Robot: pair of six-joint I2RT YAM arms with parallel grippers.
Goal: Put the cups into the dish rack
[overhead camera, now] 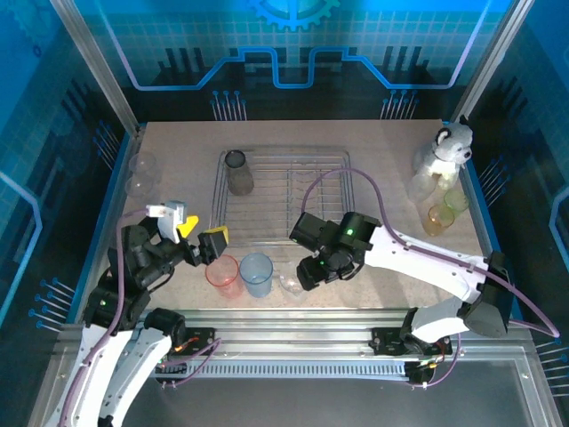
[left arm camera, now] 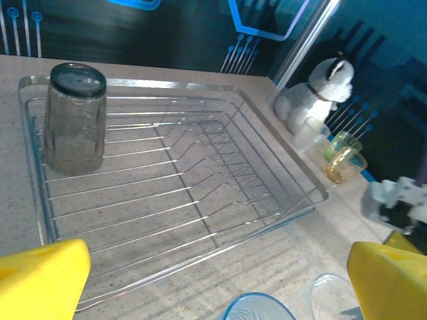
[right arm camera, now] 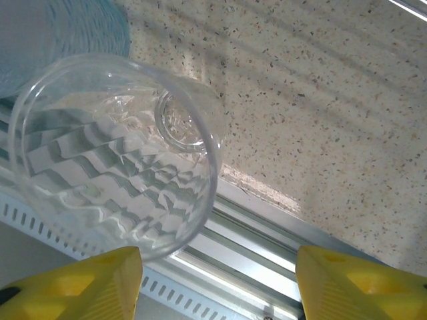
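The silver wire dish rack (overhead camera: 284, 191) lies mid-table, and one smoky grey cup (overhead camera: 238, 172) stands upside down in its far left corner. Just in front of the rack stand a pink-red cup (overhead camera: 223, 274) and a pale blue cup (overhead camera: 256, 273). A clear cup (right arm camera: 113, 160) stands upright beside them, mouth toward the right wrist camera. My right gripper (right arm camera: 217, 287) is open over this cup, with the rim close to its left finger (right arm camera: 73, 283). My left gripper (left arm camera: 217, 287) hovers open near the pink-red cup, facing the rack (left arm camera: 287, 150) and the grey cup (left arm camera: 75, 117).
A grey-white plush animal (overhead camera: 444, 151) sits at the far right. In front of it stand a clear cup (overhead camera: 422, 187), a yellow-green cup (overhead camera: 456, 200) and a yellowish cup (overhead camera: 436, 218). Clear cups (overhead camera: 138, 173) stand at the far left edge. A metal rail runs along the near table edge.
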